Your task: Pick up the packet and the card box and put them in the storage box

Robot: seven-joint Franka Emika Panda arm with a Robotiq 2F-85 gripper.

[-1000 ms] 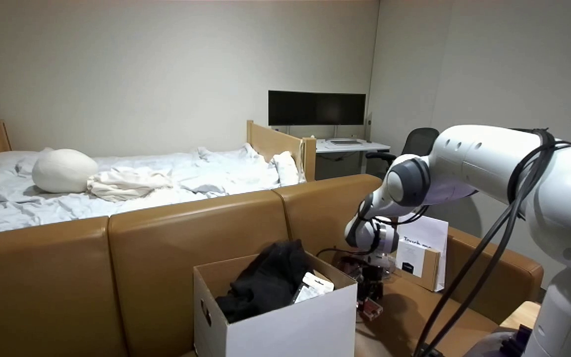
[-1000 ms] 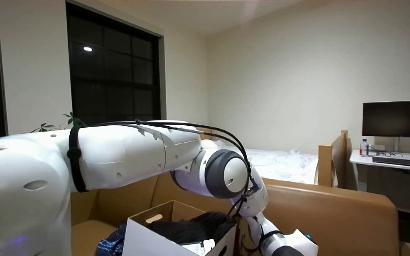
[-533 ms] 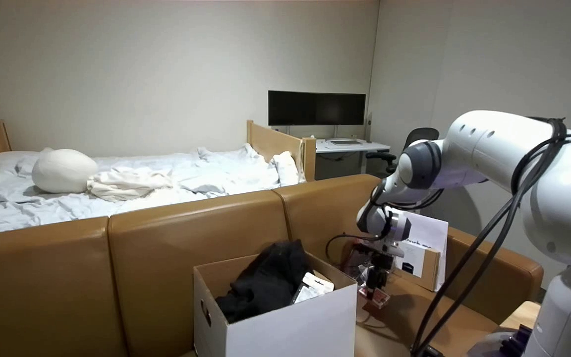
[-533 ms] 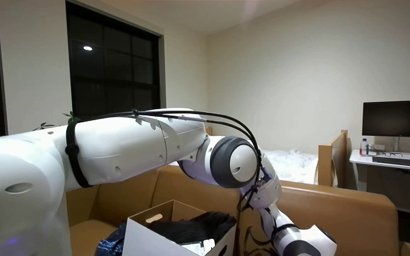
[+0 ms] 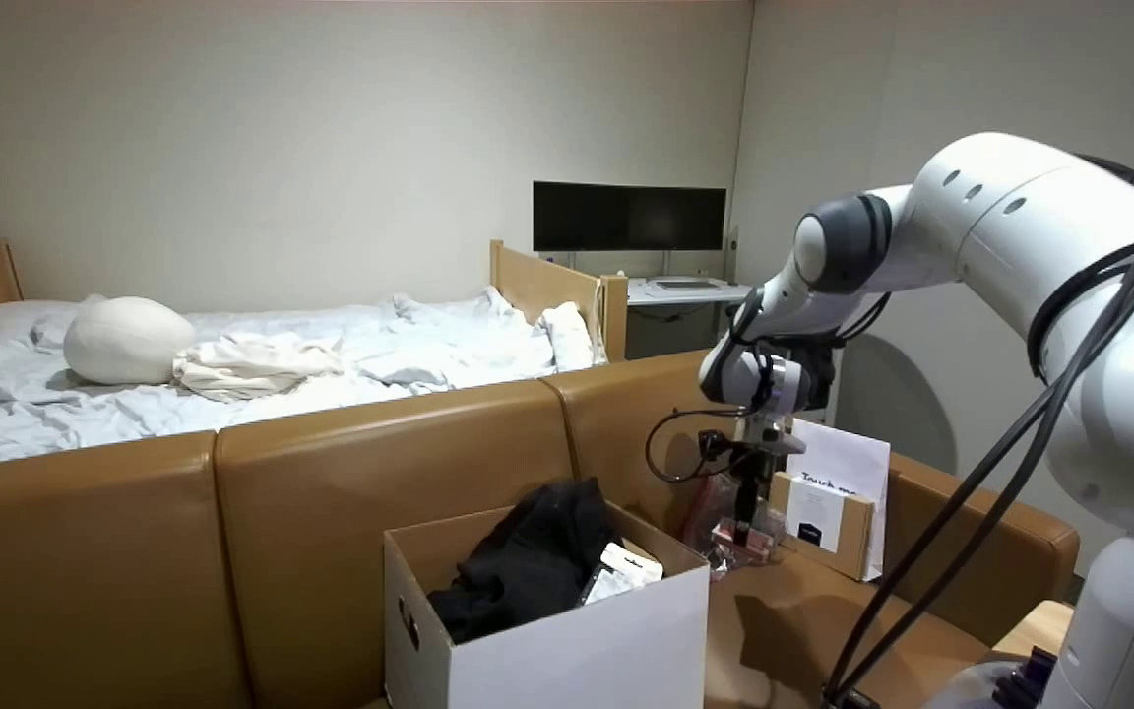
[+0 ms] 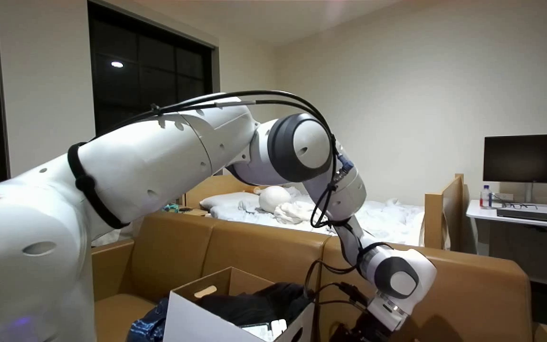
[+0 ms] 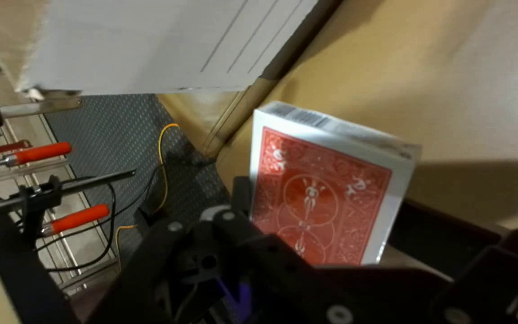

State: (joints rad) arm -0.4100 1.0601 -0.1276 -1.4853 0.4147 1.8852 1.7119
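Though shadowed, glossy sofa [image 5: 409, 453] beside bed [image 5: 409, 340]

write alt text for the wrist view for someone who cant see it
The gripper holds a red card box above a tan sofa. The storage box shows its white outer side at upper left, with red-handled clamps lower in the picture at the left.
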